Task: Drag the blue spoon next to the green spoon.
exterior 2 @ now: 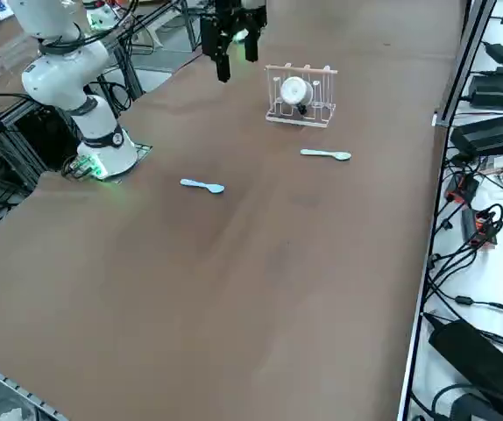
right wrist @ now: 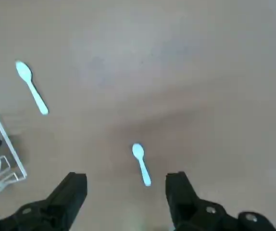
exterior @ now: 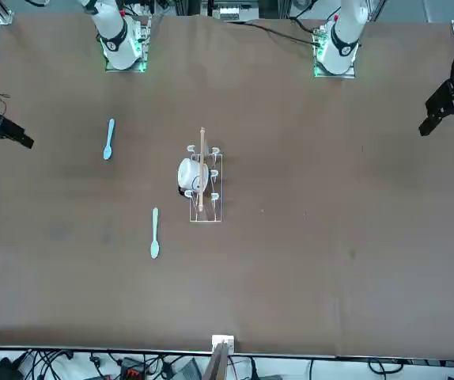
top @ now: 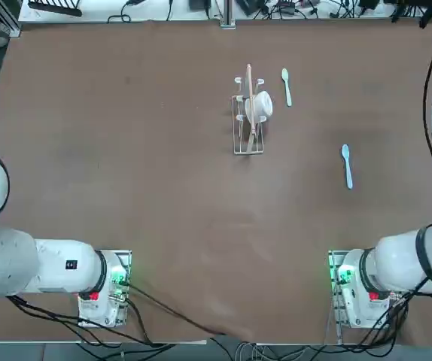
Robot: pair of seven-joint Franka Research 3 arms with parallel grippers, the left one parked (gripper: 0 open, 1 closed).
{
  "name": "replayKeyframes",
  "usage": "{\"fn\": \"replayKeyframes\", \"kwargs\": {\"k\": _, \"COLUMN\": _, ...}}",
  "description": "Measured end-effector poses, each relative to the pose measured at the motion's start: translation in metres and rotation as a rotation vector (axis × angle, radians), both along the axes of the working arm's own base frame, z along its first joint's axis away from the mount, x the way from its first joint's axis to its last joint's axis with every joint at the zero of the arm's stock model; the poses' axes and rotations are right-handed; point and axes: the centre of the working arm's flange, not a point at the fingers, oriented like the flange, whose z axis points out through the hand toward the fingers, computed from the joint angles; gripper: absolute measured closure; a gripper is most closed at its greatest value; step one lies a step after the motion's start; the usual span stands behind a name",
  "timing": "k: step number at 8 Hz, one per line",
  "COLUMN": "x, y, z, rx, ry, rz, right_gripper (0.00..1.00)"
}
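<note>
Writing: none legible
Spoons: two
Blue spoon (top: 347, 165): well apart from rack (top: 249, 113), toward the robot's right
Green spoon (top: 286, 86): just beside rack
Right gripper (right wrist: 127, 192): spread wide, empty, above blue spoon

Brown table (top: 126, 188) bears blue spoon (top: 347, 165), green spoon (top: 286, 86), wire rack (top: 249, 124).

You had a brown table (top: 126, 150) carrying a small wire rack (top: 247, 120) near its far middle. A white cup (top: 260, 104) lay on its side in that rack, and a wooden stick (top: 250, 94) ran along the rack's top. Black cables (exterior 2: 462, 237) trailed off the table's edge on your right.
</note>
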Motion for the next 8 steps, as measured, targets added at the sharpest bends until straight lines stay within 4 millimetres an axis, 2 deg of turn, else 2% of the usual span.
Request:
{"fn": "replayKeyframes", "kwargs": {"k": 2, "x": -0.006, "y": 0.0, "z": -0.029, "rx": 0.006, "ry": 0.069, "rz": 0.0, "right_gripper": 0.0}}
{"fn": "replayKeyframes", "kwargs": {"k": 4, "x": -0.022, "y": 0.001, "z": -0.063, "rx": 0.006, "ry": 0.064, "rz": -0.001, "right_gripper": 0.0}}
{"fn": "replayKeyframes", "kwargs": {"k": 5, "x": -0.036, "y": 0.005, "z": -0.091, "rx": 0.004, "ry": 0.029, "rz": 0.004, "right_gripper": 0.0}}
{"fn": "replayKeyframes", "kwargs": {"k": 8, "x": -0.095, "y": 0.029, "z": -0.196, "rx": 0.002, "ry": -0.036, "rz": 0.073, "right_gripper": 0.0}}
